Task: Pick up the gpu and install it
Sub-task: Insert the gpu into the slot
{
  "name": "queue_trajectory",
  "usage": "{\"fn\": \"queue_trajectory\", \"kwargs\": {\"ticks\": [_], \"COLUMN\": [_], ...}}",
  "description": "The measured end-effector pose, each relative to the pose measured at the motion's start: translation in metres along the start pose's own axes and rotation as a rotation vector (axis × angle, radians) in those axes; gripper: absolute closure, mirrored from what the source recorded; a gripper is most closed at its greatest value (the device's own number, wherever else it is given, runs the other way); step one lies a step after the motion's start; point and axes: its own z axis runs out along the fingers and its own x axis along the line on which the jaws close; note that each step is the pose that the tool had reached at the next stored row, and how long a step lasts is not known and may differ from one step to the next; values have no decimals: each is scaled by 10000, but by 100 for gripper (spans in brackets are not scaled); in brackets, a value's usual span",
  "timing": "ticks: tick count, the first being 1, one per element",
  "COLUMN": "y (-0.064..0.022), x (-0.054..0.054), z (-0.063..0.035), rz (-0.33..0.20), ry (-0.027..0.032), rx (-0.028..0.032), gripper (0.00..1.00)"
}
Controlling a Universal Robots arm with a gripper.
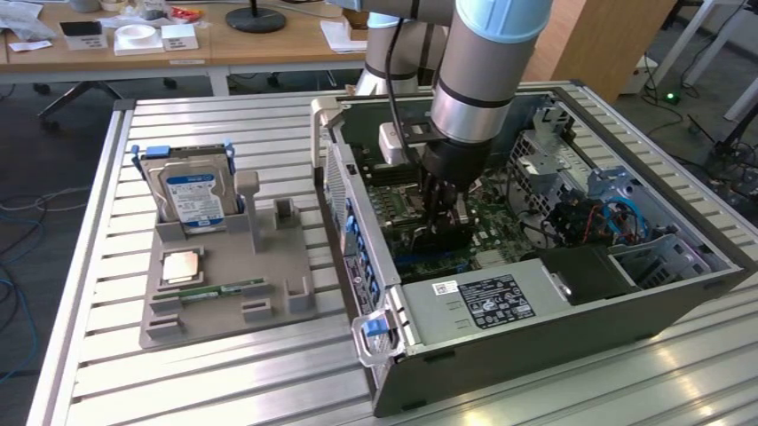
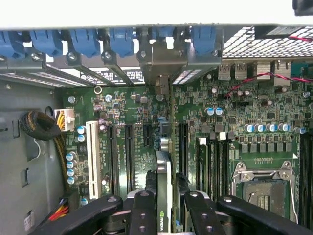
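Gripper (image 2: pixel 165 185) was clamped narrow on the gpu (image 2: pixel 164 164), one finger on each face, card held on edge. The gpu stood over the motherboard (image 2: pixel 132 105) inside the open computer case (image 1: pixel 533 355), running lengthwise along the expansion slots (image 2: pixel 128 152), bracket end toward the blue latches (image 2: pixel 85 41). Seated or not: could not tell. Farther off on the surface (image 1: pixel 213 382), a grey holder (image 1: pixel 225 311) kept the hard drive (image 1: pixel 193 200) upright.

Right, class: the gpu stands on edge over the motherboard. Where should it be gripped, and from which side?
Grip the gpu by its upper long edge, from straight above, fingers pinching its two flat faces. It is thin, upright, and its lower edge faces the motherboard slots. The gripper holds it so.
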Motion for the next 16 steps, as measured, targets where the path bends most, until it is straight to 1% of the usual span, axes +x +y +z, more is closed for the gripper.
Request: {"fn": "queue_trajectory", "kwargs": {"ticks": [4,8,13,16], "y": [0,0,-1,-2], "x": [0,21,27,55], "z": [1,1,1,1], "rz": [1,1,-1,0], "ry": [-8,-76,-81,-121], "rx": [1,-2,-4,-4], "gripper": [74,74,74,74]}}
